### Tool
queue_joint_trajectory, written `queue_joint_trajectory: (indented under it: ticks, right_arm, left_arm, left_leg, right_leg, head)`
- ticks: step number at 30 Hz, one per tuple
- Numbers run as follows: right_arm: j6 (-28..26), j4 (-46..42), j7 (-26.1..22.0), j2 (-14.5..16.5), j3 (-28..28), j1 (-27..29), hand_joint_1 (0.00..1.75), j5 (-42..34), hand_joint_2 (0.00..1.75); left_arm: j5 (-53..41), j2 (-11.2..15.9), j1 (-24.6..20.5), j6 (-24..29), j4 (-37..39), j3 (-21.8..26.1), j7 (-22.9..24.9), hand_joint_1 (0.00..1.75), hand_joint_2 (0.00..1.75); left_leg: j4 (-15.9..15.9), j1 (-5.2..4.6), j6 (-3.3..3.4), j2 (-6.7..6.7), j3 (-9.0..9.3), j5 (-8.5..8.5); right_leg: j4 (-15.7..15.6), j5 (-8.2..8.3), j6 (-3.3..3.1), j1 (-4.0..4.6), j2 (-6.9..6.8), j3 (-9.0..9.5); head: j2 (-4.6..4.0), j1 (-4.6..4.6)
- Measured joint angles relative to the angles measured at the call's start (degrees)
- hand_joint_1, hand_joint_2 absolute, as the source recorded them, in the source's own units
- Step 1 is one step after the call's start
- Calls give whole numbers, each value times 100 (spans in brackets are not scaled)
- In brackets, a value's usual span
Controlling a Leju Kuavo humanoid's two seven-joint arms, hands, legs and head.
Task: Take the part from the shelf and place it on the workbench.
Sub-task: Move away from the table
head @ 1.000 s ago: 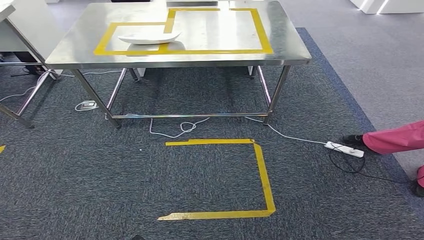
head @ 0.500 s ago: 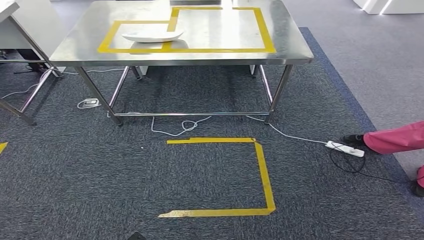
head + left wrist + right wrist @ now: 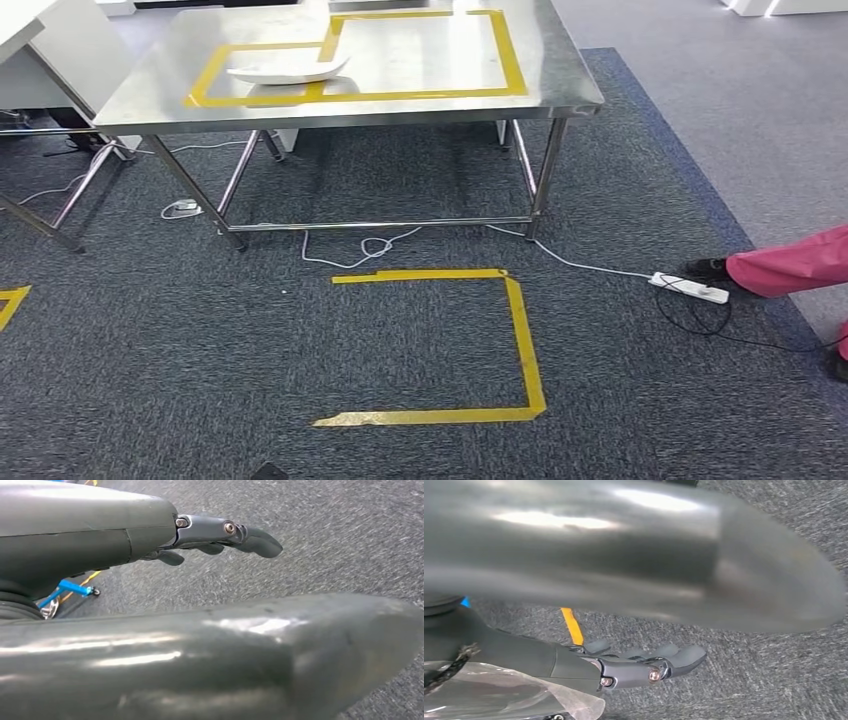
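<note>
Workbench (image 3: 420, 105) of bare steel stands ahead of me on the dark carpet (image 3: 200, 350), its top marked with yellow tape outlines (image 3: 505, 50). The part (image 3: 288, 70), a shallow white curved piece, lies on the workbench inside the smaller taped rectangle near the left edge of the surface, overlapping the tape at that rectangle's right side.

My left hand (image 3: 215, 537) hangs over the carpet with its fingers (image 3: 255, 541) stretched out and nothing in them. My right hand (image 3: 644, 665) hangs over the carpet too, fingers (image 3: 684, 657) loosely extended and holding nothing; a clear plastic sheet (image 3: 499, 695) shows beside my wrist, and I cannot tell what it belongs to.

On the floor in front of the workbench a yellow tape bracket (image 3: 525, 350) is stuck to the carpet. A white cable (image 3: 370, 250) loops under the workbench and runs to a white power strip (image 3: 688, 289) at the carpet's right edge, just beside a person's black shoe (image 3: 706, 268) and pink trouser leg (image 3: 790, 268).
</note>
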Motion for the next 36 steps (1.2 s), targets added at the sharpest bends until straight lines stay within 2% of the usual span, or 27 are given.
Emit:
queue_joint_trajectory:
  ticks: [1, 2, 3, 5, 6, 7, 8, 9, 11, 12, 13, 16, 20, 28, 36]
  right_arm:
    - [0, 13, -7, -1, -18, -10, 0, 13, 0]
    - [0, 25, -11, -1, -40, -21, 0, 25, 0]
    - [0, 35, -14, -1, -60, -31, 0, 34, 0]
    - [-1, 60, -19, 3, -93, -48, 0, 46, 0]
    - [-3, 73, -21, 6, -107, -57, 0, 50, 0]
    - [-3, 87, -22, 9, -120, -65, 0, 55, 0]
    - [-3, 100, -24, 12, -133, -72, 0, 58, 0]
    - [-5, 107, -24, 10, -144, -76, 0, 61, 0]
    - [-9, 116, -26, 8, -161, -77, 0, 62, 0]
    - [-13, 117, -28, 6, -169, -78, 0, 58, 0]
    - [-20, 117, -32, 5, -177, -79, 0, 46, 0]
    - [-76, 115, -60, 4, -187, -65, 0, -61, 0]
    - [-226, 60, 0, 4, -173, -8, 0, -287, 0]
    - [-530, -369, 642, 4, 301, 386, 0, -756, 0]
    - [-455, -674, 921, 4, 843, 709, 0, -630, 0]
  left_arm:
    - [-4, -8, -1, -1, 0, 25, -8, 0, 0]
    - [-12, -17, -2, -3, 0, 52, -15, 0, 0]
    - [-21, -25, -5, -6, 0, 78, -22, 0, 0]
    - [-42, -40, -19, -20, 0, 135, -34, 0, 0]
    - [-54, -50, -32, -28, -1, 165, -44, 0, 0]
    - [-74, -62, -42, -37, -1, 197, -57, 0, 0]
    - [-96, -75, -50, -45, -2, 231, -69, 0, 0]
    - [-115, -92, -52, -51, -3, 263, -81, 0, 0]
    - [-153, -118, -51, -75, -6, 318, -102, 0, 0]
    - [-175, -132, -51, -92, -8, 344, -115, 0, 0]
    - [-205, -144, -52, -113, -9, 368, -130, 0, 0]
    - [-323, -172, -52, -188, -9, 440, -172, 0, 0]
    - [-437, -204, -29, -331, -10, 538, -219, 0, 0]
    - [-587, -240, 40, -484, -13, 660, -239, 0, 0]
    - [-982, -237, 29, -549, -26, 697, -203, 0, 0]
  left_leg:
    - [175, -2, 16, -2, -24, -65]
    - [137, -7, 46, -4, 49, -12]
    - [-126, -17, 91, -7, 222, 147]
    - [-944, -59, 225, -18, 676, 516]
    - [-1268, -81, 278, -23, 830, 617]
    - [-1458, -100, 312, -27, 904, 654]
    - [-1523, -112, 321, -27, 909, 645]
    - [-1565, -113, 282, -30, 901, 664]
    - [-1616, -111, 166, -35, 888, 705]
    - [-1636, -108, 125, -38, 886, 720]
    - [-1636, -114, 117, -37, 880, 726]
    - [-1627, -133, 170, -30, 875, 739]
    - [-1616, -151, 211, -29, 857, 766]
    - [-1612, -157, 227, -30, 850, 761]
    - [-1613, -152, 225, -30, 847, 766]
  right_leg:
    - [3, 26, -8, 20, -2, -20]
    - [6, 51, -12, 41, 0, -34]
    - [8, 72, -15, 64, 3, -39]
    - [13, 104, -11, 106, 4, -55]
    - [19, 118, 3, 118, 0, -73]
    - [24, 135, 25, 120, -4, -96]
    - [25, 155, 55, 118, -9, -118]
    - [23, 158, 67, 111, -11, -135]
    - [-4, 155, -31, 110, -12, -165]
    - [-17, 153, -66, 110, -11, -183]
    - [-34, 173, -76, 105, -7, -199]
    - [-65, 246, 43, 85, 6, -197]
    - [-82, 299, 108, 68, 8, -145]
    - [-84, 303, 120, 59, 6, -152]
    - [-79, 303, 119, 62, 6, -162]
  head:
    - [0, 1]
    - [0, 1]
    - [0, 0]
    - [0, 8]
    - [0, 8]
    - [0, 12]
    - [0, 11]
    - [0, 5]
    - [0, 14]
    - [0, 20]
    - [0, 26]
    - [0, 25]
    - [0, 23]
    - [0, 21]
    - [0, 21]
